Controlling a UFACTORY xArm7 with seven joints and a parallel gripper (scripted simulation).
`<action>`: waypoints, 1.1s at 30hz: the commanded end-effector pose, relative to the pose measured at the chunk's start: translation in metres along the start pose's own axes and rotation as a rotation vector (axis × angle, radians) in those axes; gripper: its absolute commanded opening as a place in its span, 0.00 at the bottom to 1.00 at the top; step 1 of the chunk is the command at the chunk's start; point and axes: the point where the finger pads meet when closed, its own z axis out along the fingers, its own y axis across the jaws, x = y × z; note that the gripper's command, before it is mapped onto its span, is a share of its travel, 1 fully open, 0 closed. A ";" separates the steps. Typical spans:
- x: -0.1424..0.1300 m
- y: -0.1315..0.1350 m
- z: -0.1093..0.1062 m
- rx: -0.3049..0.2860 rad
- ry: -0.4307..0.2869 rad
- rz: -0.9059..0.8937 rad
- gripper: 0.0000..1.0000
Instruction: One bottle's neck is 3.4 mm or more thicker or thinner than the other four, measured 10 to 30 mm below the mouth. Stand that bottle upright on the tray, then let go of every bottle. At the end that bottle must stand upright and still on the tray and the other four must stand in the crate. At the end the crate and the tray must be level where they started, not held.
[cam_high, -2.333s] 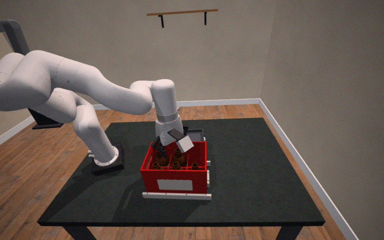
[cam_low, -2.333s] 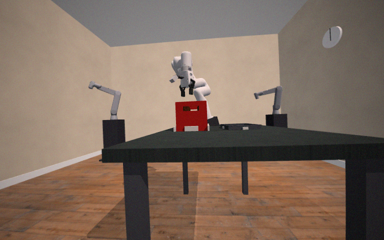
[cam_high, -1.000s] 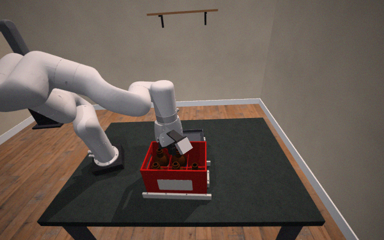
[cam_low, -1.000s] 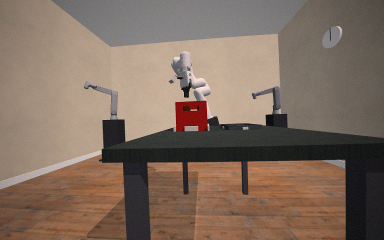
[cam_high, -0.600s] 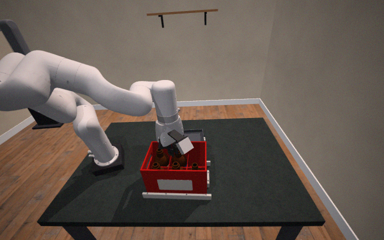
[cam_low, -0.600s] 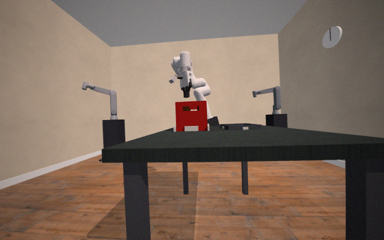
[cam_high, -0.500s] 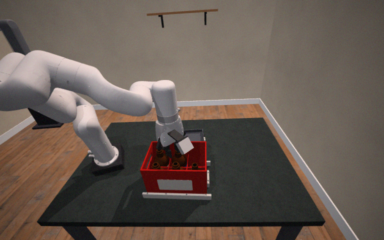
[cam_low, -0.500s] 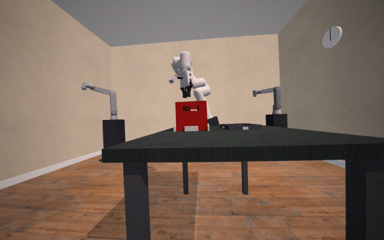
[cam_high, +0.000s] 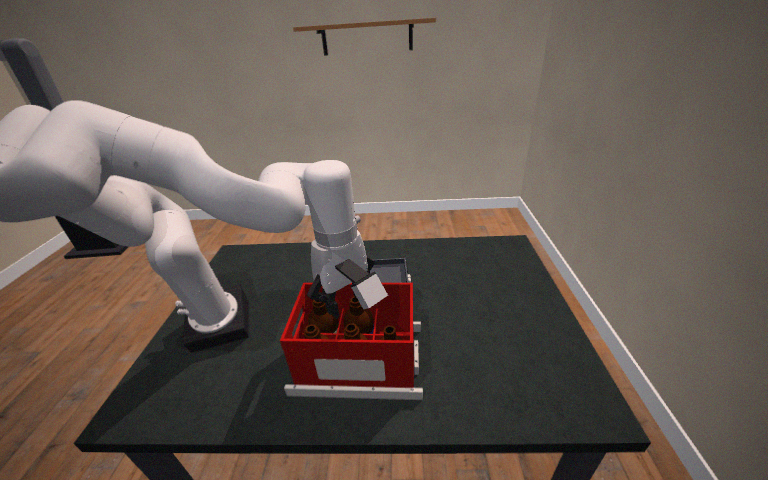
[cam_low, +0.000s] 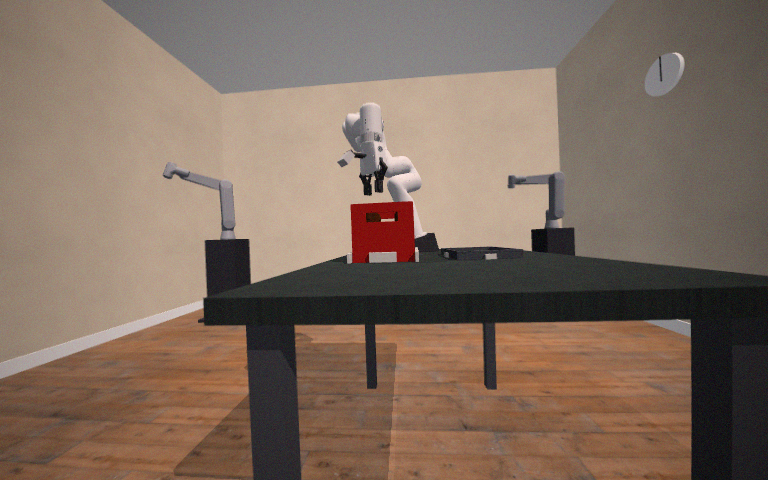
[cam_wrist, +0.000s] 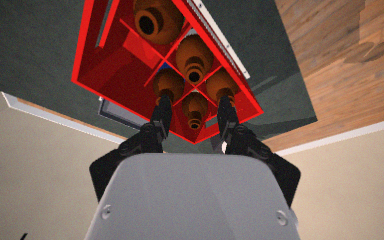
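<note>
"Looking from the wrist, where does the nearest bottle (cam_high: 321, 322) (cam_wrist: 194, 106) lie from your jaws (cam_high: 324, 298) (cam_low: 373, 191)?"

"Below, seemingly between your 2 fingers; they're parted, holding nothing, above the crate (cam_high: 294, 362) (cam_low: 382, 243) (cam_wrist: 115, 91). Its long axis is upright, roughly along your downward approach."

"Is that the odd 1?"

"You can't tell; the necks are too small to compare. All 5 bottles stand in the crate, so the odd 1 is there."

"And the tray (cam_high: 388, 259) (cam_low: 509, 254) (cam_wrist: 117, 120)?"

"Beyond your wrist view's left finger, outside the crate. If you're gauging this neck, descend centred: neighbours crowd both fingers, and 1 could catch a shoulder."

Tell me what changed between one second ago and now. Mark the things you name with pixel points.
The hand (cam_high: 325, 302) (cam_low: 373, 191) (cam_wrist: 194, 104) has opened, its fingers moving from together to apart; nothing was visibly gripped or released. The grey background arms (cam_high: 32, 73) (cam_low: 227, 206) shifted slightly. The red crate (cam_high: 399, 365) (cam_low: 382, 240) (cam_wrist: 107, 72), five bottles (cam_high: 351, 332) (cam_wrist: 194, 52) and tray (cam_high: 389, 273) (cam_low: 512, 254) (cam_wrist: 125, 118) look unmoved.
</note>
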 end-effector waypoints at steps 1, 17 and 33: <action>0.001 -0.001 -0.001 0.003 0.003 0.000 0.65; 0.001 -0.001 -0.001 0.003 0.003 0.000 0.65; 0.001 -0.001 0.005 0.003 0.003 0.000 0.65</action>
